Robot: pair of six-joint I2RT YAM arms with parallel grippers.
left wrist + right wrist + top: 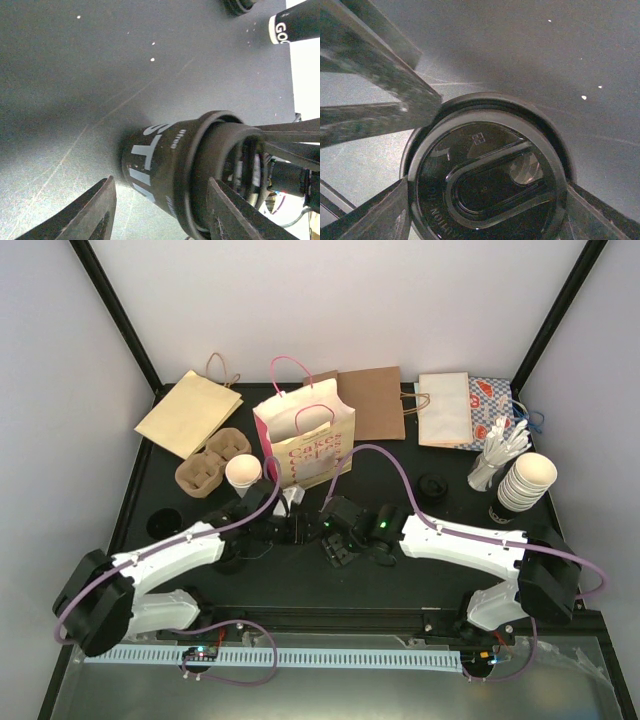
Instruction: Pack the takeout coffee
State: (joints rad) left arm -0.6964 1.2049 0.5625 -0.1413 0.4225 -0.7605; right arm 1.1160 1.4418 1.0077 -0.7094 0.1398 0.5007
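Takeout coffee (490, 150), a dark cup with white letters and a black lid, stands upright on the table (75, 75), between the two grippers. The right gripper (487, 187) hangs over it. Its two fingers are beside the lid rim at 8 and 4 o'clock, but it is not yet clamped on the cup. The left gripper (162, 182) is about half open: one finger crosses in front of the lid, and the other stands apart from the cup body. At 12 o'clock from both grippers, a pink-printed paper bag (305, 445) stands open. I judge the cup to be light, with soft paper walls that dent under a hard squeeze. The plastic lid looks smooth and could pop off. The safer hold is around the body, just under the stiff rim, with the cup kept upright.
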